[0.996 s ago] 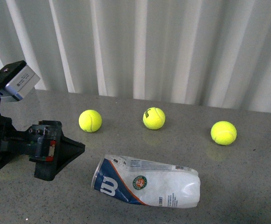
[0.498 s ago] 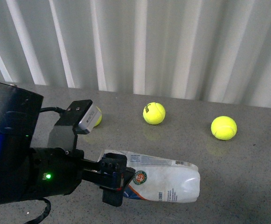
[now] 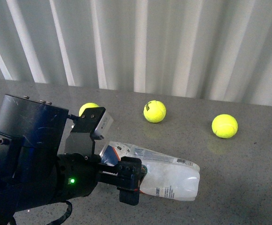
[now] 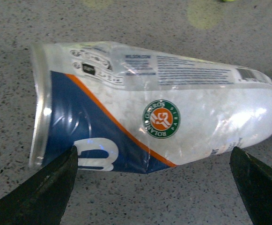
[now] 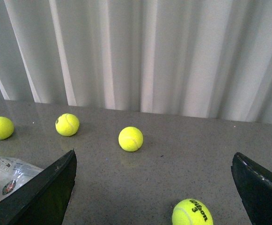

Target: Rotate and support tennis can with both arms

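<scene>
Your left arm (image 3: 28,159) has pushed forward to the tennis can (image 3: 173,180).
Its left gripper (image 3: 132,180) is spread wide at the can, not gripping; your right gripper (image 5: 152,159) is spread too, holding nothing.

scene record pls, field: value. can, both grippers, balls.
can: tennis can lying on its side on the table, dented, no balls inside
left: left gripper open, at the can, not clamped on it
right: right gripper open, empty, away from the can
balls: three tennis balls beyond the can; fourth ball only in right wrist view
</scene>
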{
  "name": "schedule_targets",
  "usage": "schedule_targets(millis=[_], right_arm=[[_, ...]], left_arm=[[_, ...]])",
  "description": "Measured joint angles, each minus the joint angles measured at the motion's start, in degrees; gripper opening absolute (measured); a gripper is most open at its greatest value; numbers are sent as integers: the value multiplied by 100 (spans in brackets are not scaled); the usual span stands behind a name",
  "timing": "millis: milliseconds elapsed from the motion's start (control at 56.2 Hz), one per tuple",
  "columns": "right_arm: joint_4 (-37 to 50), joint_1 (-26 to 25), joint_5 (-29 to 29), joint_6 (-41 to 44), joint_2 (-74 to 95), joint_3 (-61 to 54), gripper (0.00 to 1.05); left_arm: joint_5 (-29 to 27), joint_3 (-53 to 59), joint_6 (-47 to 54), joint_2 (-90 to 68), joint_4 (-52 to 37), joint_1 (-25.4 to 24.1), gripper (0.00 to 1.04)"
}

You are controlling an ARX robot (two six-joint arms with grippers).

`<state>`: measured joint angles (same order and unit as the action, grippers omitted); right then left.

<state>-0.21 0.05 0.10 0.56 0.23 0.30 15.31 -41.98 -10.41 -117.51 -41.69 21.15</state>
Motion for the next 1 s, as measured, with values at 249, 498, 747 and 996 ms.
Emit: schedule_targets(millis=[249,498,747,996], right_arm=[[0,0,0,0,-2,0,97],[0,0,0,0,0,0,98],[0,0,0,0,-2,0,98],[0,0,0,0,-2,0,98]], left_arm=[[-44,-55,223,409,267,-63,98],[-914,-474,1320,273,378,-138,98],[-787,-612,1285,-197,378,166,98],[-719,-610,682,-520,201,529,98]])
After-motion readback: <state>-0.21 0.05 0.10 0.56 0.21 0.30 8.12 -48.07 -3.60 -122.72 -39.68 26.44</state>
